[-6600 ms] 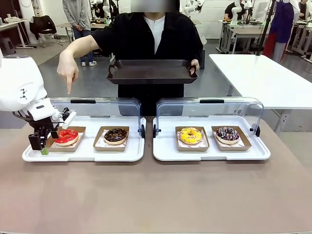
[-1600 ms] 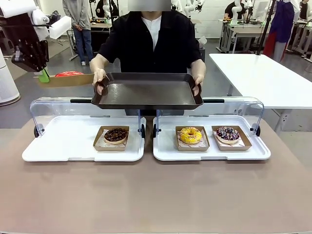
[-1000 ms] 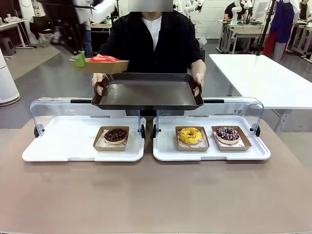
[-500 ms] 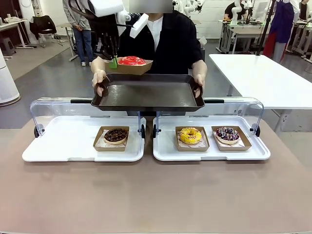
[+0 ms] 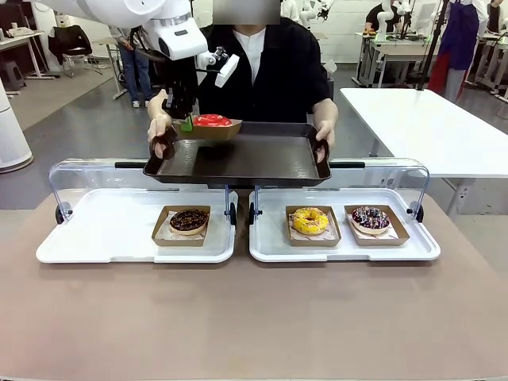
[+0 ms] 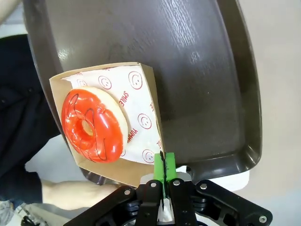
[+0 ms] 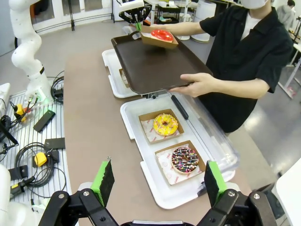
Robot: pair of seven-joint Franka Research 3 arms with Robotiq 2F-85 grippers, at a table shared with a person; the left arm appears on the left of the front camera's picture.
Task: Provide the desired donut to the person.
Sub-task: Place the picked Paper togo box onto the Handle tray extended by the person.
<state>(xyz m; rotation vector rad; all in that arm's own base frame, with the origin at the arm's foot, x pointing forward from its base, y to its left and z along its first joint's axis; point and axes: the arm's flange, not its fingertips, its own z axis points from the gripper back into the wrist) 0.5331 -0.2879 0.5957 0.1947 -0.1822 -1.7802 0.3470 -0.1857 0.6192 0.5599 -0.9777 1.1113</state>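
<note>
1. Step in hand – delivery. The left gripper (image 5: 185,119) hangs over the 10 o'clock corner of the dark serving tray (image 5: 254,155), which the person (image 5: 266,63) holds level above the display cases, with the hand at 9 o'clock (image 5: 161,128) and the hand at 3 o'clock (image 5: 324,131) on its short ends.
2. Tool state: in the left wrist view the green pads are pressed together on a thin edge of the cardboard boat (image 6: 149,94), pinching its corner at about 5 o'clock from the red donut (image 6: 92,124). Nothing else is in the grip.
3. Where the donut is: seated on printed paper inside the boat, over the tray's floor and partly over its rim. I cannot tell whether the boat's base touches the tray yet.
4. The right gripper (image 7: 158,181) stands wide apart and empty, high at the 6 o'clock side of the table, well away from the handover.
5. The chocolate donut (image 5: 189,220), yellow donut (image 5: 310,220) and sprinkled donut (image 5: 371,217) sit in their boats on the white trays below.
6. Next move, as I judge it: set the boat flat, a little toward the tray's middle so it clears the rim, then part the pads and lift straight up – a sideways pull could drag the light carton.
</note>
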